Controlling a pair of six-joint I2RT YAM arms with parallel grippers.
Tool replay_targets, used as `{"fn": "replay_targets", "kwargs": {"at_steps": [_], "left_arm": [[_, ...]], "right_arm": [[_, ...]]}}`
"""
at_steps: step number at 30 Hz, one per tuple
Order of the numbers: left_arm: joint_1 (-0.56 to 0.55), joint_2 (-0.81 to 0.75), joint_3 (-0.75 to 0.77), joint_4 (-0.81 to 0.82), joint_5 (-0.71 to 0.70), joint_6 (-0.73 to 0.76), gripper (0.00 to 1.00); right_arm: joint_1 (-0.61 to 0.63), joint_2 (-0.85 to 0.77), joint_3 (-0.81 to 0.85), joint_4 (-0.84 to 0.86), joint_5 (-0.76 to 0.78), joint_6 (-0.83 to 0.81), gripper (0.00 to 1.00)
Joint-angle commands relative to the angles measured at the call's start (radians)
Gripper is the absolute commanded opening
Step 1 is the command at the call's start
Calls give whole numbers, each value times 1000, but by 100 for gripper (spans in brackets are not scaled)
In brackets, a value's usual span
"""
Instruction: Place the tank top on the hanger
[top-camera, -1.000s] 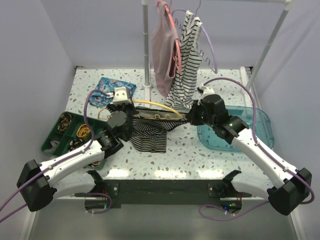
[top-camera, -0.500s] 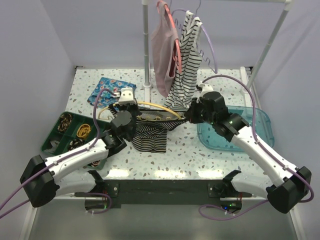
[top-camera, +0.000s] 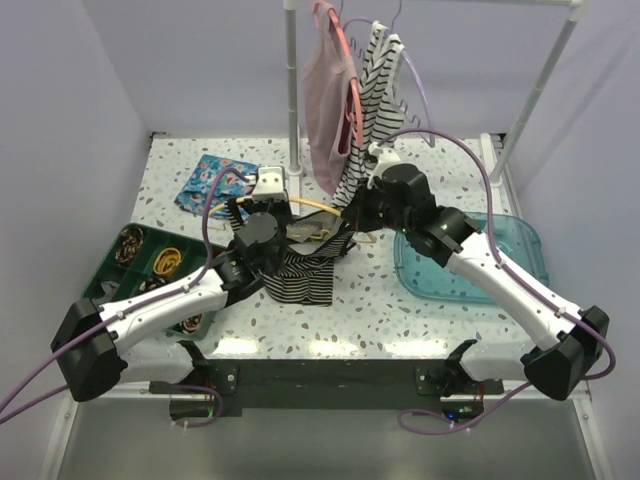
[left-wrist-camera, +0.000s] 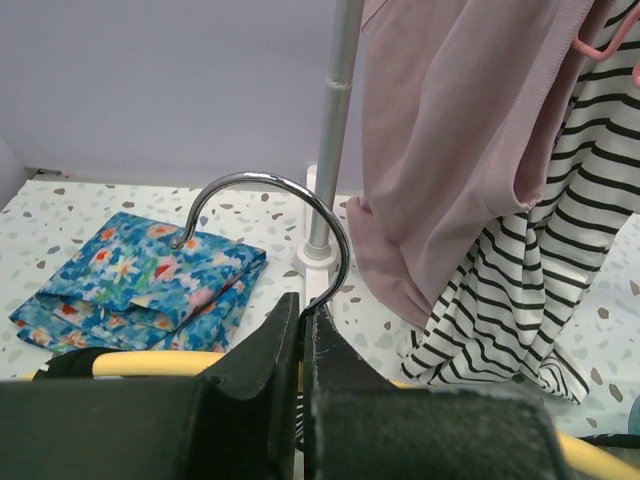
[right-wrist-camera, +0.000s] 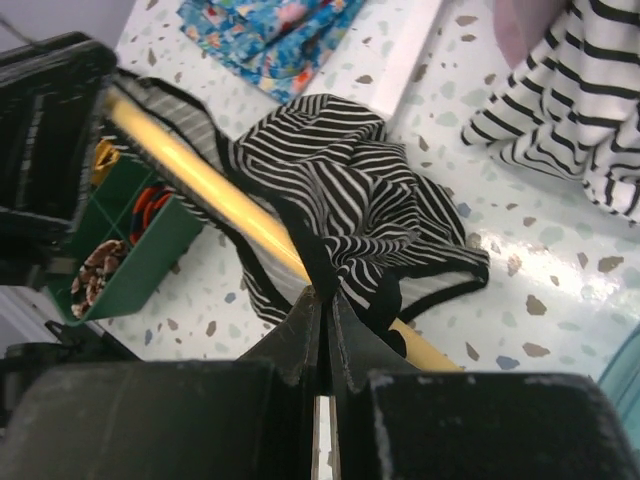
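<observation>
My left claw (left-wrist-camera: 303, 312) is squeezed tight on the hanger (left-wrist-camera: 150, 362), right under its hook (left-wrist-camera: 262, 177). My right claw (right-wrist-camera: 322, 296) is pinching the edge of the tank top (right-wrist-camera: 340, 185), which is bunched over the yellow bar just in front of it. If I pull too hard, the thin cloth could slip out of my pinch. Or the hanger could twist in my left claw, and the top would slide off.
</observation>
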Motion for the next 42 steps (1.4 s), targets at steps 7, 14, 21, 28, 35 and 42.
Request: {"fn": "replay_targets", "kwargs": {"at_steps": [7, 14, 21, 28, 35, 42], "left_arm": [[-40, 26, 142, 47, -17, 41, 0], [-60, 29, 280, -20, 9, 105, 0], [-67, 20, 389, -171, 12, 162, 0], [-77, 30, 415, -359, 52, 128, 0], [-93, 21, 560, -540, 182, 145, 0], [-115, 35, 711, -671, 304, 171, 0]], "right_arm": [[53, 53, 231, 14, 72, 14, 0], [53, 53, 278, -20, 105, -25, 13], [51, -113, 134, 9, 164, -89, 36], [41, -214, 15, 8, 207, -106, 45], [33, -355, -64, 101, -15, -288, 62], [35, -348, -27, 69, -223, -413, 73]]}}
